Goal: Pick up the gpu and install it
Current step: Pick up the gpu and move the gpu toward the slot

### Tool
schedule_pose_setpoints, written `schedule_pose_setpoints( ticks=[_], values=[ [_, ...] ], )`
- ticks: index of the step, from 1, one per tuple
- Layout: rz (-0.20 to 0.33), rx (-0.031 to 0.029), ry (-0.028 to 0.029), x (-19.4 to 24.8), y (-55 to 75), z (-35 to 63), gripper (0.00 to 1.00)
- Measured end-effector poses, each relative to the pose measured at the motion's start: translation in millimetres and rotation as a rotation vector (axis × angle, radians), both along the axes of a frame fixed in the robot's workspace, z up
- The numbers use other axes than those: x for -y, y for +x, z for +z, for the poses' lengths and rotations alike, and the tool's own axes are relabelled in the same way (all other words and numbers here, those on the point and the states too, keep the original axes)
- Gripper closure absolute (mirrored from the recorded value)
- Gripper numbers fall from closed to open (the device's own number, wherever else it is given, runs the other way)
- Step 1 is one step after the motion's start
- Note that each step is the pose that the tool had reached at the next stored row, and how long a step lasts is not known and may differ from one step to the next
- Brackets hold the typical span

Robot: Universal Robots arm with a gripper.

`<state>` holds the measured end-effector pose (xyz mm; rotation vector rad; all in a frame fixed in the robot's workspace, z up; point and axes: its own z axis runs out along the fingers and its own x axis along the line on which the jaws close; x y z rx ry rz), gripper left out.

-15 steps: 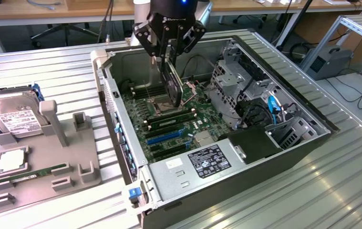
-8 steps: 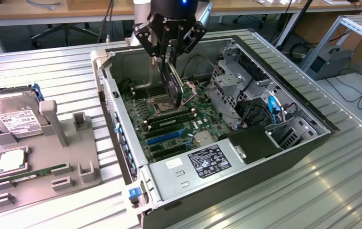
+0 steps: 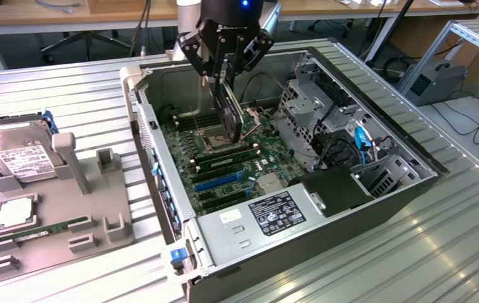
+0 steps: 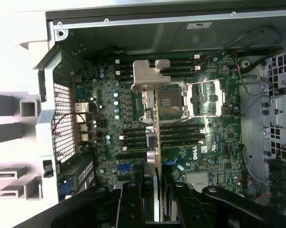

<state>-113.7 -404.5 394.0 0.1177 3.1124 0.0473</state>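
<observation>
The gpu (image 3: 231, 113) is a thin dark card hanging on edge from my gripper (image 3: 224, 74), which is shut on its upper edge. It is held inside the open computer case (image 3: 146, 126), a little above the green motherboard (image 3: 222, 164) near the CPU socket (image 3: 214, 142). In the wrist view the gpu (image 4: 158, 128) appears edge-on, with its silver bracket (image 4: 150, 76) at the far end, over the socket (image 4: 171, 102) and the memory slots (image 4: 181, 135). My black fingers (image 4: 128, 204) clamp the card on both sides. Whether its lower edge touches the board is unclear.
A hard drive (image 3: 16, 151) leans on a grey parts holder (image 3: 54, 214) at the exterior view's left, with a RAM stick (image 3: 41, 230) lying in it. Inside the case, a drive cage (image 3: 307, 107) and cables (image 3: 361, 145) stand on the exterior view's right.
</observation>
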Motion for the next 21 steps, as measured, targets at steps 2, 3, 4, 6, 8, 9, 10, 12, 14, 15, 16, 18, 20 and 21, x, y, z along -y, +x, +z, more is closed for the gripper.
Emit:
schedule_pose_setpoints(
  ticks=[2, 3, 4, 6, 8, 9, 10, 12, 14, 15, 16, 18, 20, 21],
  values=[
    [0.0, 0.0001, 0.0001, 0.0, 0.4, -0.3, 0.73],
    [0.0, 0.0, 0.0, 0.0, 0.6, -0.5, 0.73],
    [0.0, 0.0, 0.0, 0.0, 0.7, -0.6, 0.73],
    [0.0, 0.0, -0.0001, 0.0, 1.8, -2.0, 0.73],
    [0.0, -0.0001, -0.0001, 0.0, 1.9, -2.2, 0.73],
    [0.0, 0.0, -0.0001, 0.0, 2.0, -2.4, 0.73],
    [0.0, 0.0, 0.0, 0.0, 2.1, -2.6, 0.73],
    [0.0, -0.0001, -0.0001, 0.0, 2.5, -3.2, 0.73],
    [0.0, -0.0001, -0.0001, 0.0, 2.6, -3.4, 0.73],
    [0.0, 0.0, 0.0, 0.0, 2.7, -3.6, 0.73],
    [0.0, 0.0, 0.0, 0.0, 2.8, -3.8, 0.73],
    [0.0, 0.0, 0.0, 0.0, 3.1, -4.2, 0.73],
    [0.0, 0.0, 0.0, 0.0, 3.4, -4.7, 0.73],
    [0.0, 0.0, 0.0, 0.0, 3.6, -4.9, 0.73]
  ],
)
